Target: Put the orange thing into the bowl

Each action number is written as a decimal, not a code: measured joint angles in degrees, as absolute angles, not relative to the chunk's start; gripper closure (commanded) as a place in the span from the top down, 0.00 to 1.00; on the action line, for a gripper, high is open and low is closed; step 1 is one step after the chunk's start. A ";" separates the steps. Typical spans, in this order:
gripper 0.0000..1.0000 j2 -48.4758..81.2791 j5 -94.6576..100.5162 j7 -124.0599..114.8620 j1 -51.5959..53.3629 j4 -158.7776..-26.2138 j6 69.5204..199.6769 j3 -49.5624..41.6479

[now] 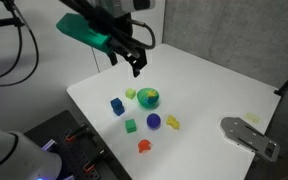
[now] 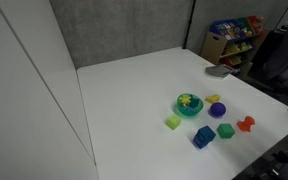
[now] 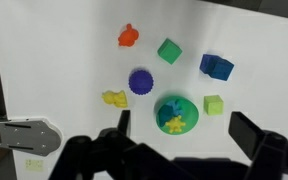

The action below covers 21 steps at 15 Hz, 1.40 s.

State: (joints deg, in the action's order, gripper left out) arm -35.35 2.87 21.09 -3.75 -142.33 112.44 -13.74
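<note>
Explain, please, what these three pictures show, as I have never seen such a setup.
This is a robot arm with a two-fingered tool at its end. Two pictures come from cameras standing outside the robot. The third comes from a camera on its wrist, looking down past the fingers. The tool hangs open above the white table and holds nothing. On the table lie small toys: an orange animal figure, a blue block, a green cube, a paler green cube, a purple piece, a yellow piece and a green bowl with something yellow in it. A grey metal part lies off to one side.
</note>
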 measured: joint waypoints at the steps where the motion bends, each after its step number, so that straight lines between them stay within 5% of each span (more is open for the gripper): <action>1: 1.00 -34.34 2.87 20.81 -3.74 -142.73 113.61 -13.21; 21: 1.00 -2.12 2.88 15.57 -7.60 -145.77 143.59 -11.80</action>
State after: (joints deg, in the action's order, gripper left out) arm -2.12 2.88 15.57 -7.60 -145.77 143.59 -11.80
